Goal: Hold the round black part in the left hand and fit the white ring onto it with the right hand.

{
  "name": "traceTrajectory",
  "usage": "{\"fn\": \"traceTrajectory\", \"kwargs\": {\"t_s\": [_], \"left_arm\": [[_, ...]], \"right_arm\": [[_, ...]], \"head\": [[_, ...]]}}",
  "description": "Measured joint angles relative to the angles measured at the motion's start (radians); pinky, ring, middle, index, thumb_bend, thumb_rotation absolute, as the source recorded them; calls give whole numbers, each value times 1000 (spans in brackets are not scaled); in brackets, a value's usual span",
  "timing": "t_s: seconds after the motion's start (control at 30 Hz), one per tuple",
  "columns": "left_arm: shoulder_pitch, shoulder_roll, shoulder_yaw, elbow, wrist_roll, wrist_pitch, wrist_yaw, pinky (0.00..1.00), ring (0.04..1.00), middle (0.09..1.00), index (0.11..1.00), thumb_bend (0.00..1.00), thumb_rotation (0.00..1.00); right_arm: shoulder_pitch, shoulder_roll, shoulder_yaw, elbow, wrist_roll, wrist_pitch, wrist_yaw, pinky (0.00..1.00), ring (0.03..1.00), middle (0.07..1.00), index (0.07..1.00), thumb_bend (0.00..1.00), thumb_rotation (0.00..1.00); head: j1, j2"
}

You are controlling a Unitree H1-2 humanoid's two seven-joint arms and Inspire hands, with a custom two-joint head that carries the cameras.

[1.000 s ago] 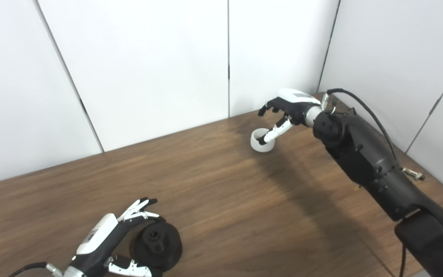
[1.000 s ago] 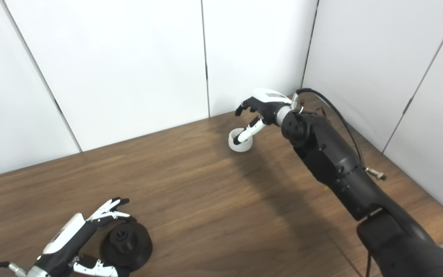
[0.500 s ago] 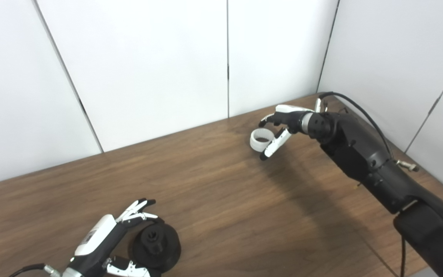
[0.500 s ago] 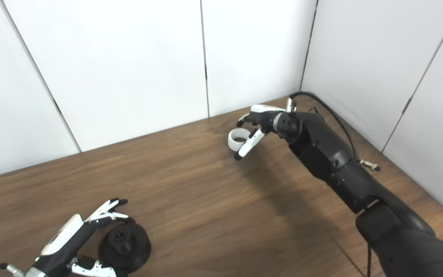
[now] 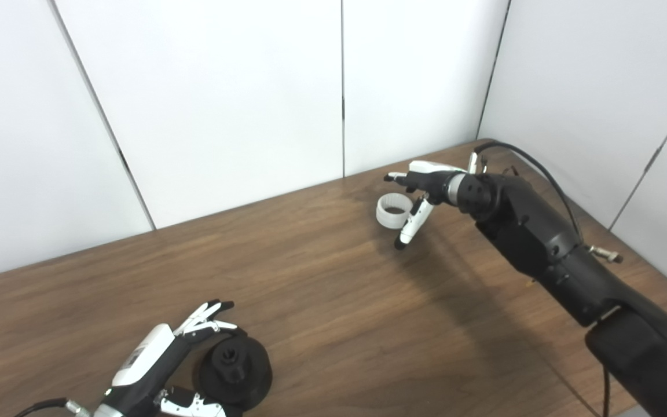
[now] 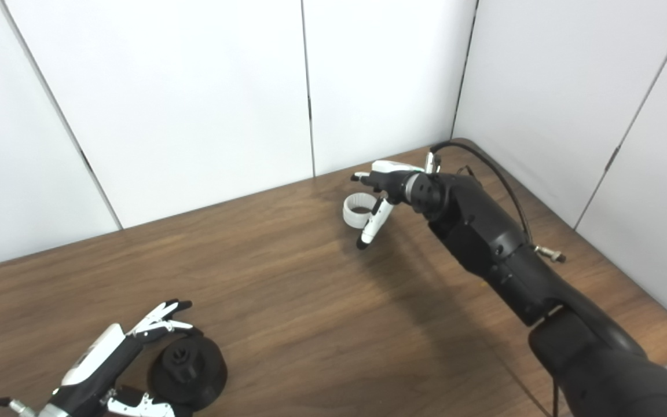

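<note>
At the near left corner of the wooden table, your left hand is wrapped around the round black part. Its fingers reach over the far side of the disc and its thumb runs along the near edge, so the part sits cradled between them. The part lies flat on the wood with its raised hub facing up.

Far across the table, close to the back corner where the white wall panels meet, you have your right hand at the white ring. The ring stands on the tabletop with its opening upward. Your right hand is spread wide: the fingers stretch out level past the ring's far side, while the thumb points down and toward you, just beside the ring's right wall. You are not clamping the ring; whether the thumb touches it you cannot tell from either view.

The ring and the black part are well apart, with bare wood between them. A black cable loops over your right forearm.
</note>
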Motion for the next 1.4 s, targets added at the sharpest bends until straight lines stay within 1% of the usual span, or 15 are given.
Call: {"fn": "traceTrajectory", "kwargs": {"t_s": [0.1,0.27,0.37,0.57,0.67,0.8,1.07,1.2,1.4], "left_arm": [[2,0,1,-1,0,0,0,909,1000,957,486,523,66],[4,0,3,-1,0,0,0,908,1000,959,486,523,66],[5,0,4,-2,0,0,0,893,1000,957,486,523,66],[9,0,8,-6,0,0,0,900,1000,954,486,523,66],[13,0,10,-9,0,1,0,911,1000,958,486,523,65],[20,0,11,-15,0,3,-3,908,1000,960,486,523,66],[23,1,14,-21,0,7,-7,892,1000,960,486,523,68],[25,4,16,-28,1,8,-8,895,1000,961,486,523,68],[27,4,20,-30,1,9,-17,892,1000,959,486,522,69]], "right_arm": [[9,2,-5,4,11,-22,-45,745,876,920,887,858,139],[21,4,-4,18,20,-42,-106,745,847,874,813,831,144],[25,9,1,29,20,-57,-138,741,835,856,792,810,132],[25,21,10,52,16,-75,-187,715,817,844,786,790,124],[24,21,11,72,20,-93,-195,694,804,842,786,787,120],[25,23,23,98,18,-98,-201,666,787,833,774,799,113],[21,28,25,129,13,-116,-233,649,764,817,760,804,98],[18,31,25,147,15,-138,-254,628,746,805,754,810,94],[18,32,25,155,22,-150,-271,628,740,802,753,801,90]], "head": [[5,3],[8,3],[8,3],[17,9],[20,11],[25,15],[31,20],[31,23],[32,26]]}}
